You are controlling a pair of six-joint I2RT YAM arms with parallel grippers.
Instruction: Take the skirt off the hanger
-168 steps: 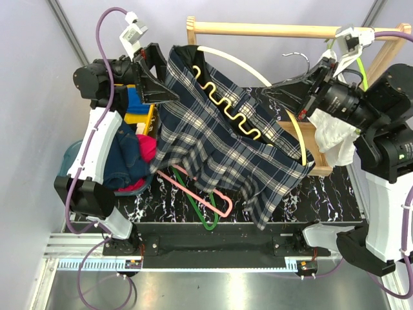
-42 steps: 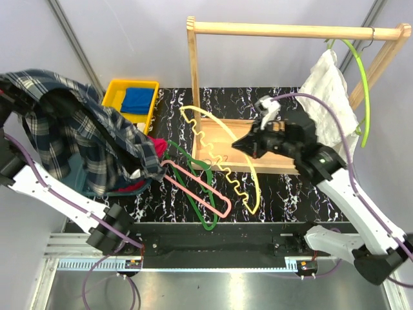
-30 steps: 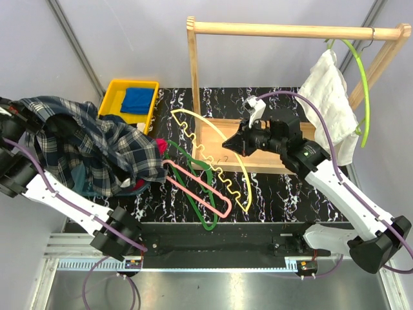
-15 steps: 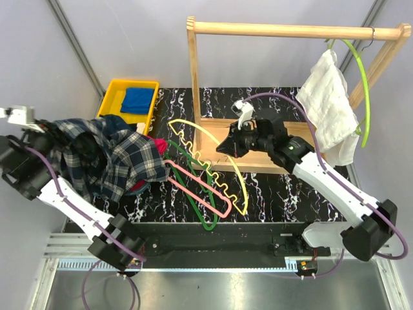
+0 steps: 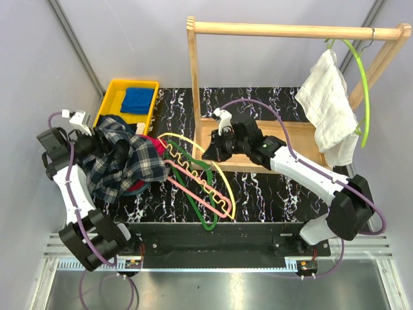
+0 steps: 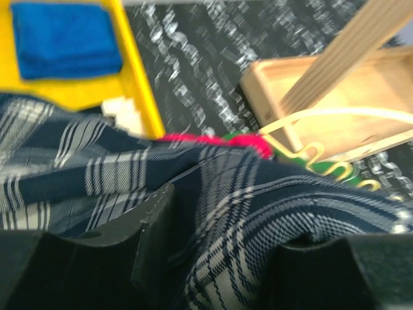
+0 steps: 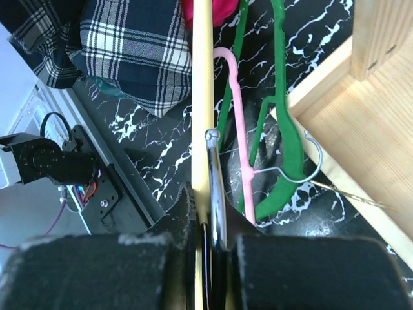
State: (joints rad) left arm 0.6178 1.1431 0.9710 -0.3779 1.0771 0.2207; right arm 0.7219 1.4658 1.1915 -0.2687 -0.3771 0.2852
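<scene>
Plainly, the dark navy plaid skirt with white check lines (image 5: 126, 165) is off its hanger. It lies crumpled in a heap at the left edge of the black marbled table (image 5: 284, 194), on top of a pink-red garment (image 5: 150, 145) and spilling beyond that edge. Bunched like this it has no clear long axis; neither waist nor hem can be picked out.

The left gripper (image 6: 222, 226) is raised well above the table with its fingers apart, plaid cloth lying loose between them rather than pinched. The right gripper (image 5: 210, 154) is clamped on the pale yellow-cream thin hanger with the wavy bar (image 5: 224, 184), close to its metal hook. That hanger's long axis runs diagonally from far left toward near right, arch bowed to the right. It is held above a pink hanger (image 5: 193, 184) and a green hanger (image 5: 200, 216) on the table.

Two risks stand out. Cloth draped over a left finger could catch as that arm lifts, dragging the skirt over the left edge. And the wavy bar could hook the pink or green hanger beneath it when set down or pulled clear.
</scene>
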